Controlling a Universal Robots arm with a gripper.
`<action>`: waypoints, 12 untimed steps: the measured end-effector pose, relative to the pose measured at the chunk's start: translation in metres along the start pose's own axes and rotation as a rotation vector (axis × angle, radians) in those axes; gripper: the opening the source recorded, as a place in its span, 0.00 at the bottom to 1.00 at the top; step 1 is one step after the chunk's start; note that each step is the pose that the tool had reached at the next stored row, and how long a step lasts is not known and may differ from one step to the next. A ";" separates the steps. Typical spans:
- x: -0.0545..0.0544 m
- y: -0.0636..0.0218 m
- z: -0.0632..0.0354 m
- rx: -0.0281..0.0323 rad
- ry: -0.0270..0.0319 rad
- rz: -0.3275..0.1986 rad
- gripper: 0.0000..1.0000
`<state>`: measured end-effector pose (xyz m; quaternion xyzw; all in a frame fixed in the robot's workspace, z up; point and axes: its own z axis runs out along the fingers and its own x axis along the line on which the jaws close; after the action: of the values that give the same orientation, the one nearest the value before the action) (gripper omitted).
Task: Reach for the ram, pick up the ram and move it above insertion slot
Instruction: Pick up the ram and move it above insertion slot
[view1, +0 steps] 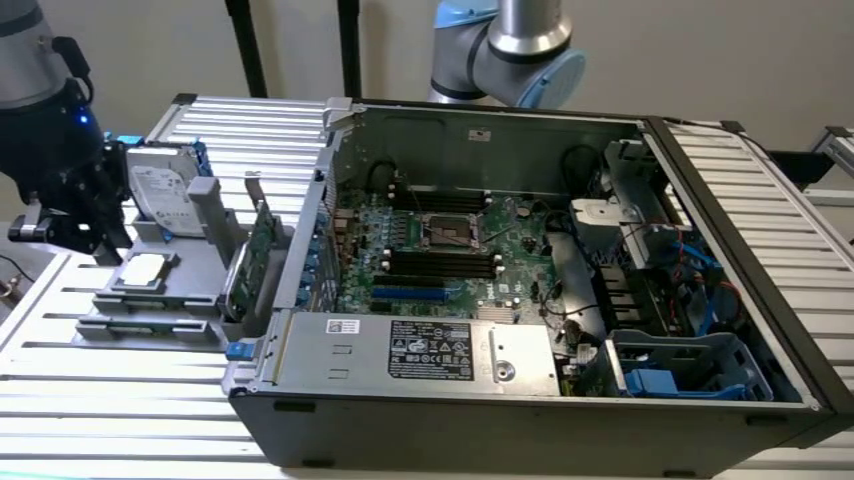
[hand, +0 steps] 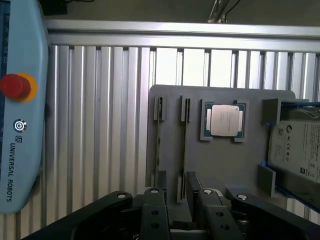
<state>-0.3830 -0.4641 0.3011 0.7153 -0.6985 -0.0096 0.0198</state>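
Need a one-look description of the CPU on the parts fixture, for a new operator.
Find the open computer case; on the exterior view's left of it sits a gray fixture plate. The CPU lies flat there near the silver hard drive with blue rails. It is the only square, silver-lidded chip, unlike the tall green card.

The ram (hand: 185, 142) seemingly stands in the tray (hand: 225, 167), beside the processor (hand: 223, 121).

Tray (hand: 220, 170) is open above; hard drive (hand: 300, 150) stands alongside.
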 end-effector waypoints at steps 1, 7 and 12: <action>0.000 0.0003 0.0018 0.0000 0.0000 0.002 0.31; 0.002 0.0018 0.0130 0.0004 -0.0012 0.027 0.31; 0.005 0.0021 0.0220 0.0035 -0.0016 0.039 0.31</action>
<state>-0.3858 -0.4698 0.2793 0.7017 -0.7122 -0.0085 0.0182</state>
